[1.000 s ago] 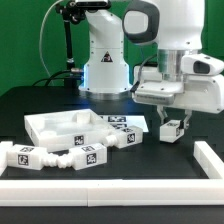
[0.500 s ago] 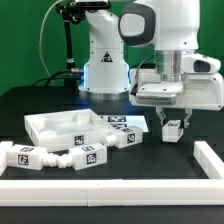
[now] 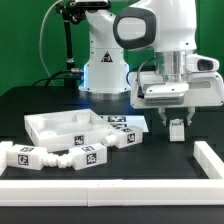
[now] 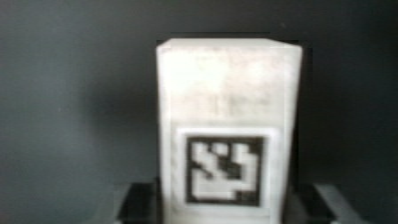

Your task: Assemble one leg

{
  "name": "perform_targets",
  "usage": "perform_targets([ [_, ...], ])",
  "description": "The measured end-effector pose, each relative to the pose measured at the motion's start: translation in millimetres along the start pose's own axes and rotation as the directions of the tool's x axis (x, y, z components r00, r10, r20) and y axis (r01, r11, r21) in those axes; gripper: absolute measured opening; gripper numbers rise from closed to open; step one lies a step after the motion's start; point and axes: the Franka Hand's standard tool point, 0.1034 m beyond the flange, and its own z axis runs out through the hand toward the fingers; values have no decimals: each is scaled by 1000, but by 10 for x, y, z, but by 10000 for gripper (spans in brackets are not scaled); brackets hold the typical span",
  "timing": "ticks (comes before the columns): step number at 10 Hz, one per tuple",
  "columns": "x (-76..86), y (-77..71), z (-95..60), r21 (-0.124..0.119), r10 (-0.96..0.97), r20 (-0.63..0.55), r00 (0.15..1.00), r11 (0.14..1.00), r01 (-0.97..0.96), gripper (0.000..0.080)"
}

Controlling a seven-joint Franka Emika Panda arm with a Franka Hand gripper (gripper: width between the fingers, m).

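Black matte surface (image 3: 40,100) carries everything. White Panda arm (image 3: 165,40) stands over the side twd the exterior view's right, wrist pointing down.

Large white square tray-like tabletop panel (image 3: 40,132) lies flat, hollow side up, twd the exterior view's left. That's prob. so legs can go in from above, and round socket-like bosses are discernible in the corners.

In front of it, other chunky white tagged pegs (image 3: 30,155) lie loose on their sides, nothing gripping them.

Task's thing, the short chunky white plastic leg w/ black-and-white square tag (image 3: 177,132), is well apart from the panel, on the exterior view's right. It's flat on its side and low over the surface; touching or just clear, can't tell.

Jaws are closed onto its tagged end, pinching it from both sides. Wrist view shows the leg (image 4: 228,110) lengthwise, tag face to cam. Gripped by one end so the other is free, likely for insertion. Step in hand, I'd judge: setting it down to let go.
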Motion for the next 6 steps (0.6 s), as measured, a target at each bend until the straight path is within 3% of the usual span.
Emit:
perform_targets([
  [1, -3, -5, 0, 0, 1, 0, 1000, 1000, -1, 466],
  [2, -10, -18, 0, 1, 5, 0, 1000, 1000, -5, 584],
  [3, -43, -68, -25, -11, 45, 8, 999, 999, -45, 584],
  [4, -64, -147, -121, -23, 118, 25, 993, 993, -117, 636],
  [5, -97, -178, -283, -38, 145, 55, 988, 989, -143, 646],
  [6, -142, -270, -399, -36, 159, 78, 984, 987, -157, 646],
])
